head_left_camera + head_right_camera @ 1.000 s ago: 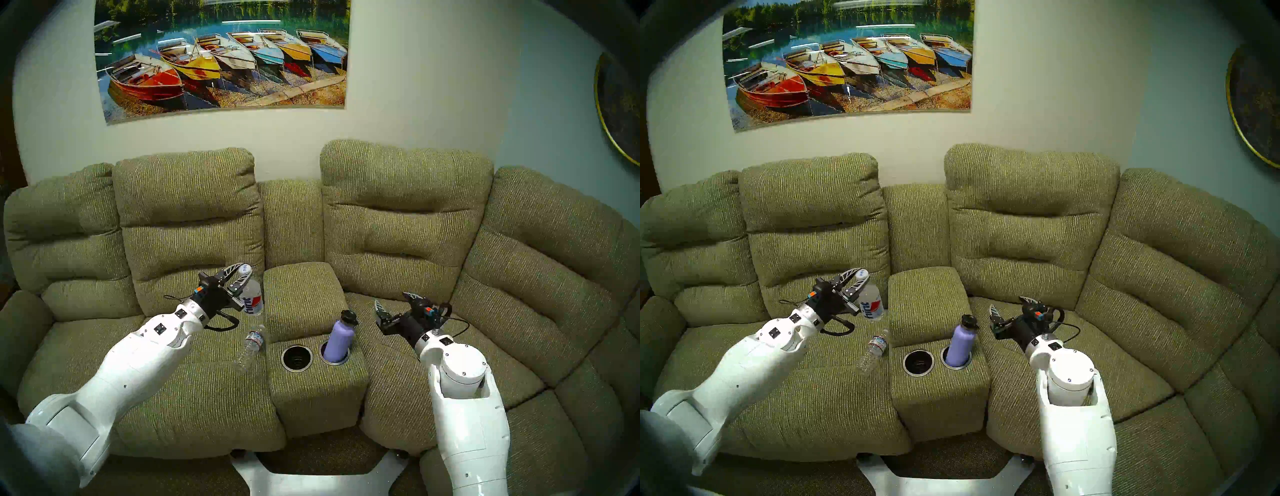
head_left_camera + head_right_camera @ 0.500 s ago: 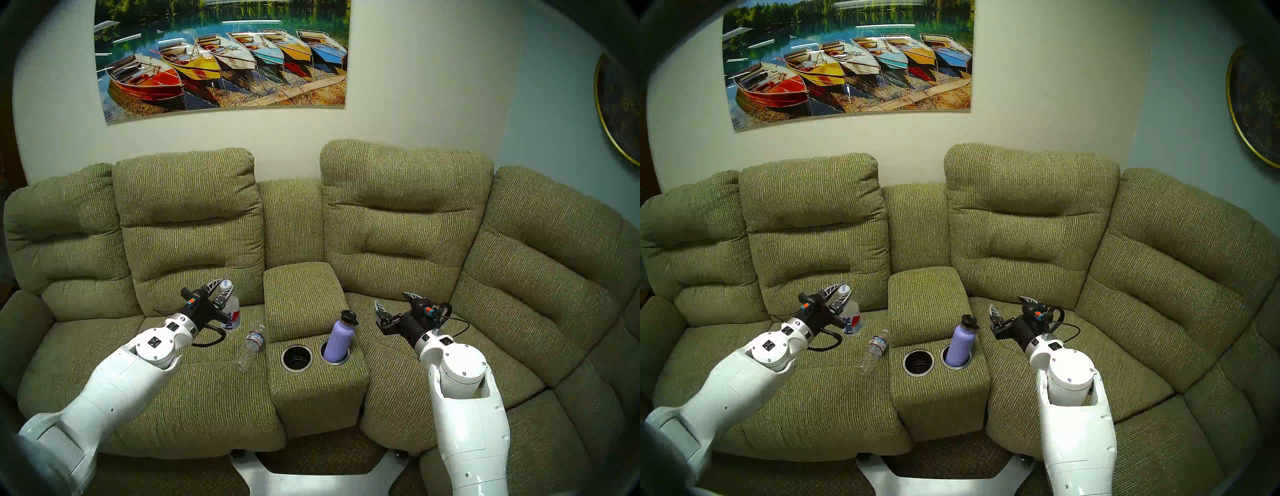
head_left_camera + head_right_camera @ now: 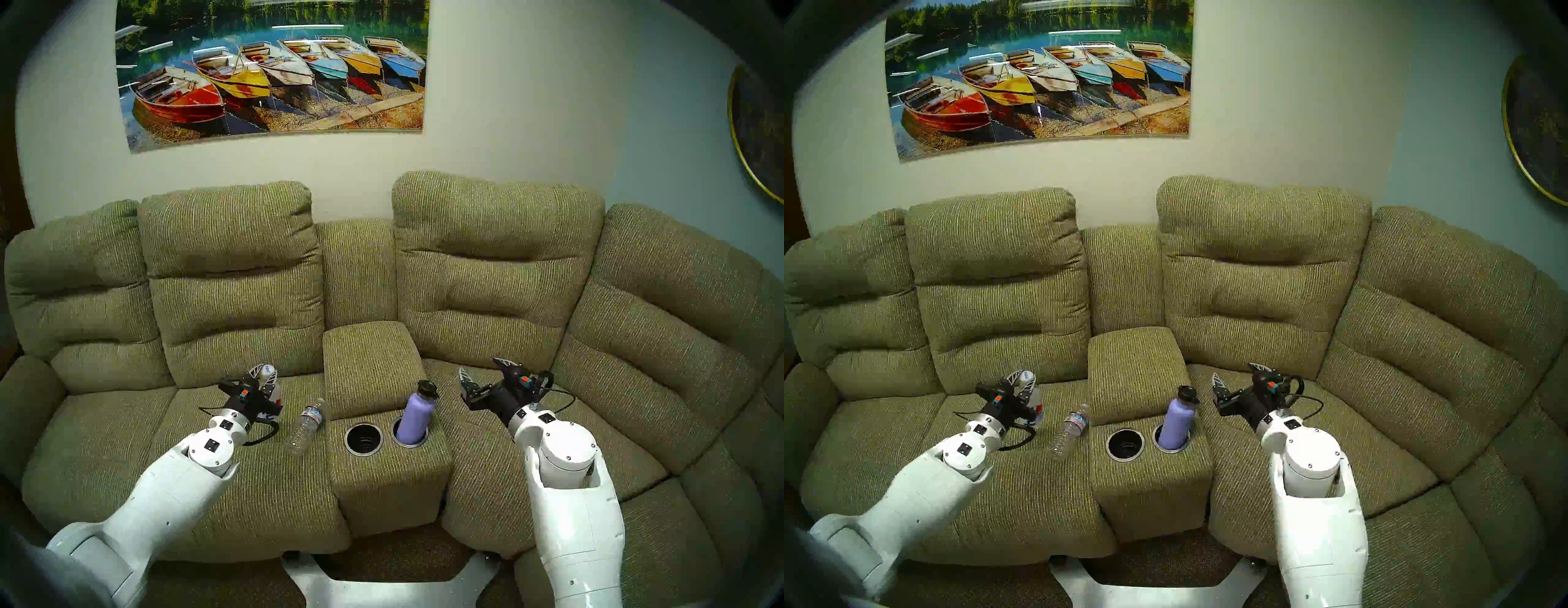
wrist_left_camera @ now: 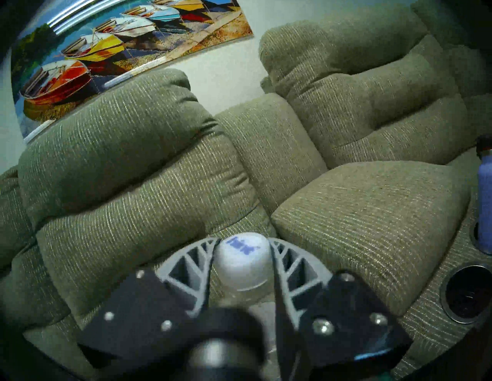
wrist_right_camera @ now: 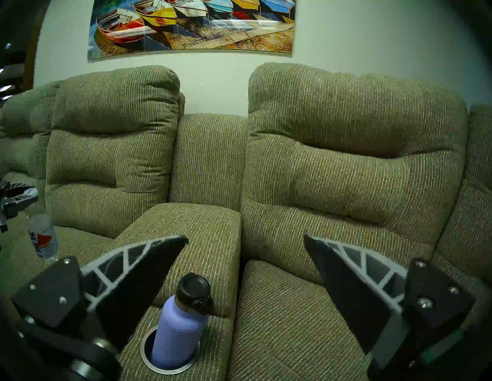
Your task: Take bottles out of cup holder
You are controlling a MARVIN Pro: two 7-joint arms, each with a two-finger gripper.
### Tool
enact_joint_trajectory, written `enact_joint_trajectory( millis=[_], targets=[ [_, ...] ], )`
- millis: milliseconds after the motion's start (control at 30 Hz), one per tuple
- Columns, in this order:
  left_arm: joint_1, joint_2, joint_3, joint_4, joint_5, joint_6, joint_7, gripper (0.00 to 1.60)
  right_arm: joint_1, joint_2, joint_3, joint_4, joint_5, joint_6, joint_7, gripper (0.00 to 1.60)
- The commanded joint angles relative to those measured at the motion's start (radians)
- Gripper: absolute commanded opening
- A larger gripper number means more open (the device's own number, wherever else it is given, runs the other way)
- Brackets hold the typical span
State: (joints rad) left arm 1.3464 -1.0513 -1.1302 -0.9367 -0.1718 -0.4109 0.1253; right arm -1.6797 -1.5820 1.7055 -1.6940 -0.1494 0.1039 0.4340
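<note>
Green sofa [image 3: 237, 479] backed by a boat picture [image 3: 271, 72] | 2 cup holder wells [image 3: 363, 439] set in console, right one filled by lavender bottle [image 3: 417, 414] | hint bottle [image 4: 243, 259] clamped by left gripper [image 4: 243, 255] at cap, over left seat | right gripper [image 5: 246, 243] spread wide, nothing held

The sofa [image 3: 237, 488] is olive-green with fine ribbing; the metal bottle [image 3: 416, 418] is lavender, black-capped; the cup holder [image 3: 363, 439] is black, silver-rimmed.

on the sofa [image 3: 488, 271] console, my metal bottle [image 3: 416, 415] stands in the right cup holder well [image 3: 410, 433]; the left well [image 3: 363, 439] sits beside it. a water bottle [image 3: 306, 426] lies on the seat left of the console.
</note>
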Motion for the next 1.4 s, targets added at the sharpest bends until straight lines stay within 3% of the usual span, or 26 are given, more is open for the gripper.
enact_joint_trajectory(
  millis=[0,400,1000,1067,1367],
  targets=[
    [-0.112,-0.089,0.021,0.107,0.037,-0.033,0.034,0.00,0.008,0.001,0.000,-0.023,0.001,-0.004,0.000,1.60],
    [-0.224,-0.173,0.059,0.262,0.147,0.007,0.068,0.00,0.010,0.001,0.000,-0.019,0.001,-0.005,0.000,1.60],
    [-0.388,-0.247,0.136,0.461,0.277,0.066,0.112,0.00,0.011,0.001,0.000,-0.016,0.001,-0.005,0.000,1.60],
    [-0.375,-0.243,0.135,0.448,0.289,0.067,0.120,0.00,0.011,0.001,0.000,-0.016,0.001,-0.005,0.000,1.60],
    [-0.444,-0.288,0.191,0.569,0.340,0.108,0.131,0.00,0.011,0.001,0.000,-0.014,0.001,-0.005,0.000,1.60]
  ],
)
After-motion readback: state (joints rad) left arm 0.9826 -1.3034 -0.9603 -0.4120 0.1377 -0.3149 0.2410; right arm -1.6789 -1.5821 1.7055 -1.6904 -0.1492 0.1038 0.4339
